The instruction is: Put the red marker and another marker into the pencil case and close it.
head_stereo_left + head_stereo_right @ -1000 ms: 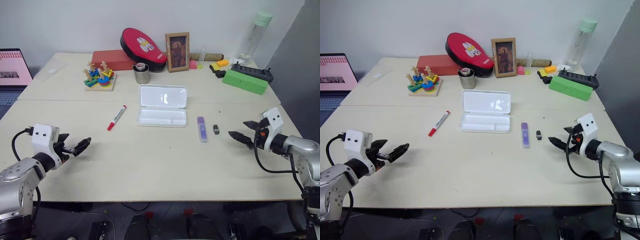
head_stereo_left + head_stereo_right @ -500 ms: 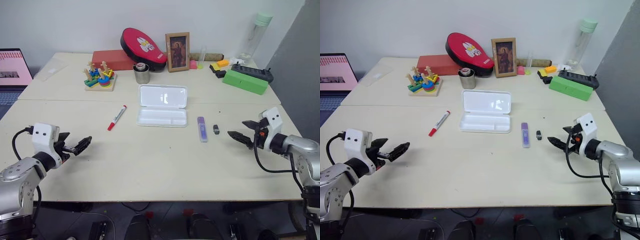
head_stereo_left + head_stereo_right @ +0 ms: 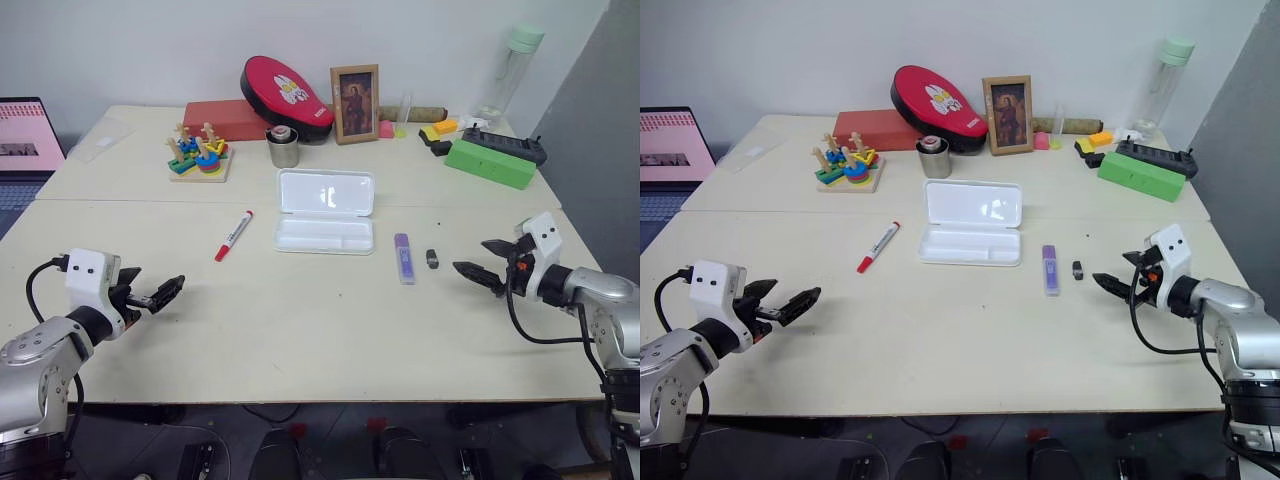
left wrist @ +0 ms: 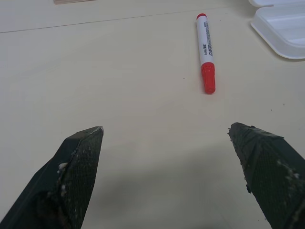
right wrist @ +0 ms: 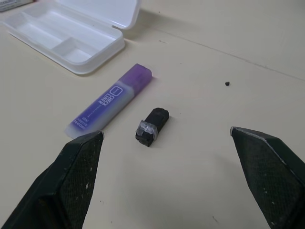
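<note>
Head views show nothing packed: the open flat white plastic pencil case is flanked by the white-barrelled red-capped marker and the translucent purple marker, both grippers' fingers spread wide and empty.

Small black cap-like piece, green box, red oval case, framed picture.

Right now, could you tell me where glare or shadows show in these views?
Left eye view: a bright glare patch on the pencil case lid. Right wrist view: the lid throws a soft shadow on the table behind it. Left wrist view: a faint shadow beside the red marker.
</note>
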Robot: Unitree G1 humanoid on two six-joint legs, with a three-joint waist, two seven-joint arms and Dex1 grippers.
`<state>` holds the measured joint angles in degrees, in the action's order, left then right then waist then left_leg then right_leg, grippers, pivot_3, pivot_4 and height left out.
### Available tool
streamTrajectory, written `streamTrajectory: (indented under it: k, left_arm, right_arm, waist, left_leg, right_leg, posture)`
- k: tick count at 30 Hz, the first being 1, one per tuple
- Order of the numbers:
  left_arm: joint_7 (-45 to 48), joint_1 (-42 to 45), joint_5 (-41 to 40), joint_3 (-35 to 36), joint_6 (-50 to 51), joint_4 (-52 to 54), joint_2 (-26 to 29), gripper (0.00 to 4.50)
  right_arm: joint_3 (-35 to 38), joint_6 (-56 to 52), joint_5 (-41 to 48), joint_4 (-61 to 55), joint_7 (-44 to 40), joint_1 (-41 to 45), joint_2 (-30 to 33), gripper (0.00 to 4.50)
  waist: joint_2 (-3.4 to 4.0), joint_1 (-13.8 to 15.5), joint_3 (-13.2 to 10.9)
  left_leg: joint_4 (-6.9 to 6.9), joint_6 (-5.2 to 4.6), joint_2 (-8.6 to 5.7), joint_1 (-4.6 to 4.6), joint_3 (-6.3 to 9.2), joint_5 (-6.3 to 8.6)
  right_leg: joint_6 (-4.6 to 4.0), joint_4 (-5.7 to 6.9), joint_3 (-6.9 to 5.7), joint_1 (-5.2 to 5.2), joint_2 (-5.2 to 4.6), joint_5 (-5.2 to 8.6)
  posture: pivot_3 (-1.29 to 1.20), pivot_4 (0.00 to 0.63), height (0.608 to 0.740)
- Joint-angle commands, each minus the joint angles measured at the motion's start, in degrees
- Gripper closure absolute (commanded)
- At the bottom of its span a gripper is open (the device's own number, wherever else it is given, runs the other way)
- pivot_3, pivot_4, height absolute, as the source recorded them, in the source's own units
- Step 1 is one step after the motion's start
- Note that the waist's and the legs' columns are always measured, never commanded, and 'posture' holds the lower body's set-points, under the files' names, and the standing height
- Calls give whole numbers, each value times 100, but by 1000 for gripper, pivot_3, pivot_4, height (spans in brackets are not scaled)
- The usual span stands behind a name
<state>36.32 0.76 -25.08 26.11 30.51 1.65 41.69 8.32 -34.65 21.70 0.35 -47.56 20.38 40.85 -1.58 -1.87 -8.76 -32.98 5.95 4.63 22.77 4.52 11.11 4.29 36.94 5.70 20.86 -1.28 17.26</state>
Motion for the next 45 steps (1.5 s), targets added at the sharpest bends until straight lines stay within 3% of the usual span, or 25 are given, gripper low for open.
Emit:
streamTrajectory:
  k: [1, 7, 12, 20, 30, 33, 45]
  left_arm:
    - [321, 81, -131, -79, -247, 295, 10, 0]
    - [741, 510, -500, -254, -623, 533, -306, 0]
    - [880, 836, -860, -691, -608, 1029, -775, 0]
    - [765, 954, -994, -1141, -475, 1388, -1104, 0]
    - [701, 954, -1003, -1185, -442, 1444, -1098, 0]
    - [595, 958, -1005, -1256, -409, 1535, -1161, 0]
    - [366, 721, -1040, -1068, -387, 1787, -1148, 0]
  right_arm:
    - [-203, -68, 163, -223, -477, 532, 223, 10]
    - [-1518, -577, -65, 15, -1347, 1714, 173, 10]
    - [-2537, 98, -727, 1195, -1590, 2829, -753, 10]
    - [-2865, 1335, -1478, 3488, -1629, 3727, -1793, 10]
    - [-2877, 2290, -2159, 5340, -1511, 4184, -2459, 10]
    - [-2851, 2422, -2355, 5843, -1184, 4362, -2680, 428]
    - [-2644, 2830, -2710, 6651, -996, 4723, -2975, 3134]
  waist:
    - [3, 0, -2]
    - [2, 1, -1]
    - [2, -3, -1]
    - [1, 8, -1]
    - [5, -14, -3]
    - [6, -17, -3]
    - [6, -42, -3]
  left_leg:
    - [0, 0, 0, 0, 0, 0]
    - [-1, 0, 3, 0, 0, 0]
    - [-1, 0, 2, 5, 0, 0]
    - [-2, 1, 0, 7, 2, 0]
    - [-2, 1, 1, 3, 1, -1]
    - [-2, 1, 1, 2, 2, -1]
    - [-1, 1, 1, 1, 2, -1]
  right_leg:
    - [0, 0, 0, 1, 0, 0]
    - [0, 1, -2, 2, 2, 0]
    - [-1, 1, -2, 4, 1, -1]
    - [-2, 4, -7, 3, 0, -3]
    - [-3, 11, -6, 2, 1, -3]
    - [-2, 11, -6, 2, 1, -3]
    - [-3, 12, -6, 1, 1, -3]
  posture:
    - [0, 150, 740]
    - [0, 150, 740]
    - [0, 150, 740]
    - [0, 150, 740]
    - [0, 150, 740]
    - [0, 150, 740]
    - [0, 150, 740]
